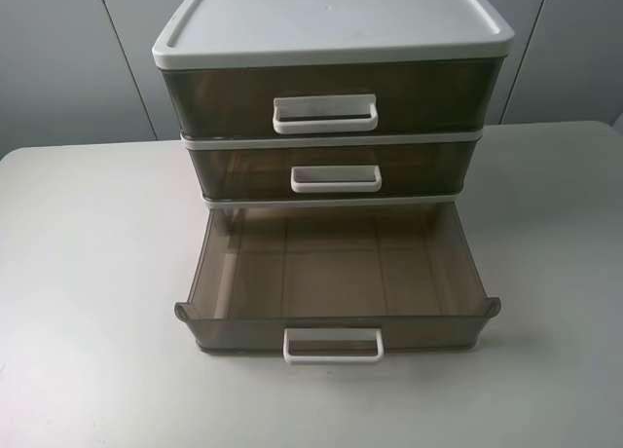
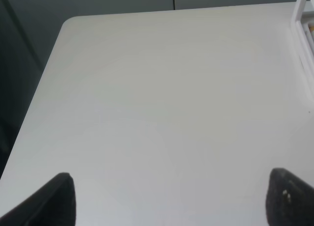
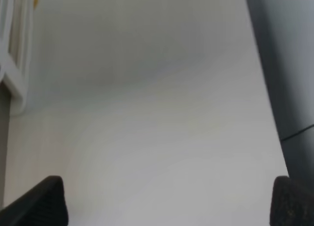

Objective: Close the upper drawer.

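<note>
The drawer unit (image 1: 331, 24) with a white lid stands at the back middle of the table. The upper drawer (image 1: 243, 170), the top smoky-brown one with a white loop handle (image 1: 336, 178), sits pushed in, about flush with the frame. The lowest drawer (image 1: 336, 273) is pulled far out and is empty. Neither gripper shows in the exterior high view. My left gripper (image 2: 169, 201) is open and empty over bare table, left of the unit. My right gripper (image 3: 169, 201) is open and empty over bare table, right of the unit.
The white table (image 1: 88, 273) carries only the unit. A white edge of the unit shows in the left wrist view (image 2: 301, 19) and in the right wrist view (image 3: 12, 64). Grey wall panels stand behind the table.
</note>
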You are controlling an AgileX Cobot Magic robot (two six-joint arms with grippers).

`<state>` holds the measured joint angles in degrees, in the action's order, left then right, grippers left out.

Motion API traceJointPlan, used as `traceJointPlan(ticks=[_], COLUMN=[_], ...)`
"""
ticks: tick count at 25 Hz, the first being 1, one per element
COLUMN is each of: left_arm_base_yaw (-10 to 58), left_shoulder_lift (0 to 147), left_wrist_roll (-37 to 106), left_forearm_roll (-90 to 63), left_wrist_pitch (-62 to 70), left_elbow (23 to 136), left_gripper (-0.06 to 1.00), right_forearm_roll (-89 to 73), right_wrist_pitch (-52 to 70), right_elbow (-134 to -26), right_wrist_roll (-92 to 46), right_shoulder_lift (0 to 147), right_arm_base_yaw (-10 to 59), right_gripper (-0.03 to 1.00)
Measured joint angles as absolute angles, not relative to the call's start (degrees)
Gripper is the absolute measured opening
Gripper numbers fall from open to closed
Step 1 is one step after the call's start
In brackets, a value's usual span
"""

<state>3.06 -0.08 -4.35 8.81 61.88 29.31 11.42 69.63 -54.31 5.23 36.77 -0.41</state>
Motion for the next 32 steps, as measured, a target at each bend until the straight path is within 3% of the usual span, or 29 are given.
traceJointPlan(ticks=[4,18,32], left_arm_base_yaw=[3.1,3.1,3.1], left_shoulder_lift=[-0.1,-0.1,-0.1], left_wrist_roll=[-4.3,-4.3,-4.3], left_forearm_roll=[8.8,8.8,8.8], left_wrist_pitch=[61.9,61.9,61.9], left_elbow=[29.3,29.3,29.3], left_gripper=[0.74,0.74,0.74], right_forearm_roll=[10.9,3.2,0.6], right_wrist_pitch=[69.9,63.6,62.4], right_elbow=[-49.7,-32.5,-29.4], right_wrist_roll=[5.3,3.6,0.8], right_shoulder_lift=[29.3,9.0,0.1], right_arm_base_yaw=[-4.5,-4.7,-4.7], right_gripper=[0.63,0.63,0.63])
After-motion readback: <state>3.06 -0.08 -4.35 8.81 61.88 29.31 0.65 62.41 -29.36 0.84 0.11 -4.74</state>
